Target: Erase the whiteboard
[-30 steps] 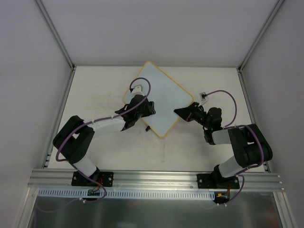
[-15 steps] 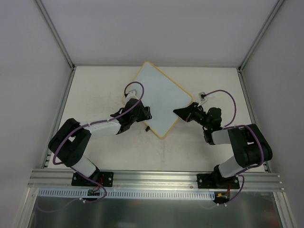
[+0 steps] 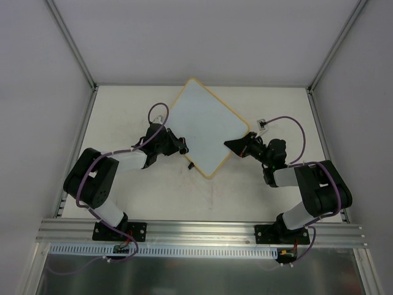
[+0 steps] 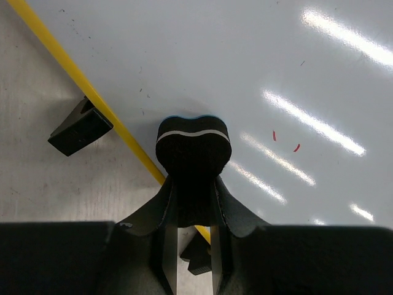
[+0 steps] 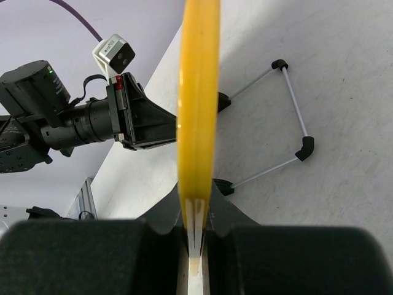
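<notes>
The whiteboard (image 3: pixel 206 126) lies cornerwise on the table, pale face up, with a yellow rim. My left gripper (image 3: pixel 182 148) is at its left edge, shut on a black eraser block (image 4: pixel 193 144) that rests on the board face (image 4: pixel 276 67) just inside the rim (image 4: pixel 92 92). Two tiny red marks (image 4: pixel 274 135) show on the face to the eraser's right. My right gripper (image 3: pixel 233 145) is shut on the board's right edge; the right wrist view shows the rim (image 5: pixel 198 104) edge-on between the jaws of that gripper (image 5: pixel 196 212).
Two black clips (image 4: pixel 80 128) sit on the table along the board's left rim; one shows from above (image 3: pixel 191 165). A wire stand (image 5: pixel 288 117) with black ends lies under the board. The left arm (image 5: pixel 73 117) shows beyond the rim. Grey walls enclose the table.
My left gripper has slid the eraser left and toward the near-left rim. The right gripper and the board have not moved.
</notes>
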Motion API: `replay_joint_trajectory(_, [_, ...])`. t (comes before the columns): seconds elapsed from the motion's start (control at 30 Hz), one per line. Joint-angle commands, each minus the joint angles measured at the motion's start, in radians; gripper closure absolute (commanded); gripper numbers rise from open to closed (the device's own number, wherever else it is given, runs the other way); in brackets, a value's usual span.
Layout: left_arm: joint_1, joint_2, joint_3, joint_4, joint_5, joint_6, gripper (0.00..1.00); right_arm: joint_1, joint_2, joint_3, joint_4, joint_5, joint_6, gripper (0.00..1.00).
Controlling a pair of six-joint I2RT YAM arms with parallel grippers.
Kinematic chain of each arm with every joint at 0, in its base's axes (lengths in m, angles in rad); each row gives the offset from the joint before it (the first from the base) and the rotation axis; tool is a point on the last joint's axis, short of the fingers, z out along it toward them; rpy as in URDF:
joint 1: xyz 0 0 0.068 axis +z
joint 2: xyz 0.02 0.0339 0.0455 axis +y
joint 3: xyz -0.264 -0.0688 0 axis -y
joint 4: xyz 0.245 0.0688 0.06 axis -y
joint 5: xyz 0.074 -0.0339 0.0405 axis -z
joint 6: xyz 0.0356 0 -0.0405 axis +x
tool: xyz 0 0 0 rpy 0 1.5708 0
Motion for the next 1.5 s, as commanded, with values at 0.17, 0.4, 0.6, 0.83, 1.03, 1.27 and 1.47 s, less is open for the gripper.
replay_joint_trajectory(0.17, [0.019,0.087,0.021,0.015,0.021,0.061,1.00,0.033,-0.032,0.028,0.177,-0.137,-0.043,1.00])
replay_joint_trajectory(0.4, [-0.047,0.036,0.133,-0.147,-0.008,0.153,1.00,0.034,-0.030,0.030,0.176,-0.137,-0.046,1.00])
replay_joint_trajectory(0.6, [-0.083,0.018,0.219,-0.253,0.021,0.188,1.00,0.037,-0.032,0.028,0.176,-0.139,-0.044,1.00])
replay_joint_trajectory(0.83, [-0.129,0.059,0.317,-0.272,0.061,0.216,1.00,0.039,-0.032,0.028,0.177,-0.139,-0.047,1.00])
replay_joint_trajectory(1.03, [-0.198,0.116,0.394,-0.273,0.107,0.264,1.00,0.037,-0.032,0.028,0.176,-0.140,-0.046,1.00])
replay_joint_trajectory(1.27, [-0.251,0.135,0.461,-0.275,0.194,0.339,1.00,0.039,-0.033,0.030,0.177,-0.140,-0.046,1.00])
replay_joint_trajectory(1.47, [-0.285,0.089,0.512,-0.273,0.291,0.360,1.00,0.039,-0.030,0.030,0.176,-0.140,-0.046,1.00])
